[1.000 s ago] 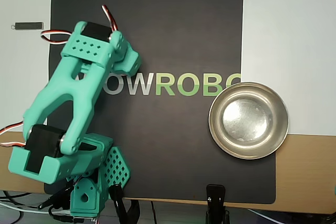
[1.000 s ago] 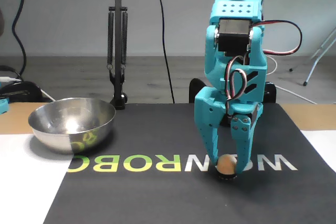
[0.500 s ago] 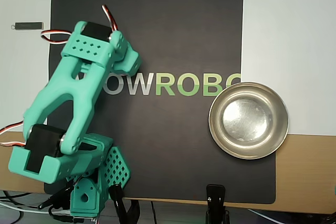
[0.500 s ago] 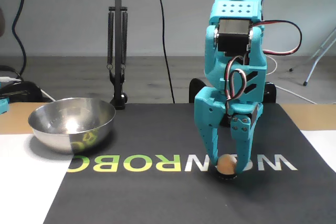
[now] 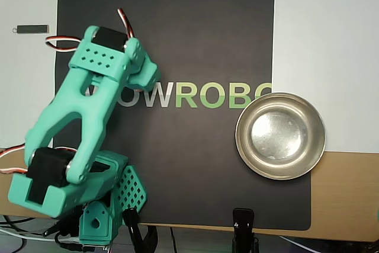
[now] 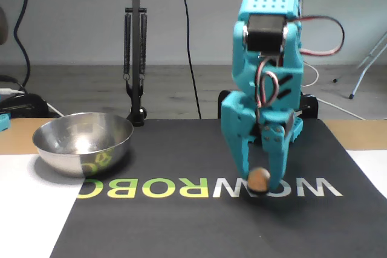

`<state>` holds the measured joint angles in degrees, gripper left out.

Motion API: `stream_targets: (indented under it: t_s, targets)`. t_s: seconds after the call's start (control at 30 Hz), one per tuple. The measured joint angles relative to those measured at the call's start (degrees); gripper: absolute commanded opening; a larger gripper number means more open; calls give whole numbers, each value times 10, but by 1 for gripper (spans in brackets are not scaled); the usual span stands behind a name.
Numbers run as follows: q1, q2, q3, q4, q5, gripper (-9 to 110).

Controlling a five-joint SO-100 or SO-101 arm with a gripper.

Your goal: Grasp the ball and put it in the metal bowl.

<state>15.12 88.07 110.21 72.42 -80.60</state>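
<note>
Fixed view: the gripper [image 6: 259,179] reaches down to the black mat [image 6: 181,222], its two fingers closed against the sides of the ball [image 6: 260,178], which sits at mat level on the white lettering. The metal bowl [image 6: 83,142] stands empty, well apart, at the mat's edge toward the desk's side. The ball appears light, hard and smooth, so likely to roll; grip across its widest part.

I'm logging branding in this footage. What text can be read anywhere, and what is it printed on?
"OWROBO": overhead view, white then green letters on the black mat, start hidden by the arm, end by the metal bowl.
"WOWROBO": fixed view, same print seen upside down, partly behind the gripper.
Nothing else readable.
</note>
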Motion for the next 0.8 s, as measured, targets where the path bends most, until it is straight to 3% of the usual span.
stream_targets:
  t_s: [0.53, 0.8]
  targets:
    - [4, 22, -200, 219, 0, 20]
    - [46, 22, -269, 236, 0, 20]
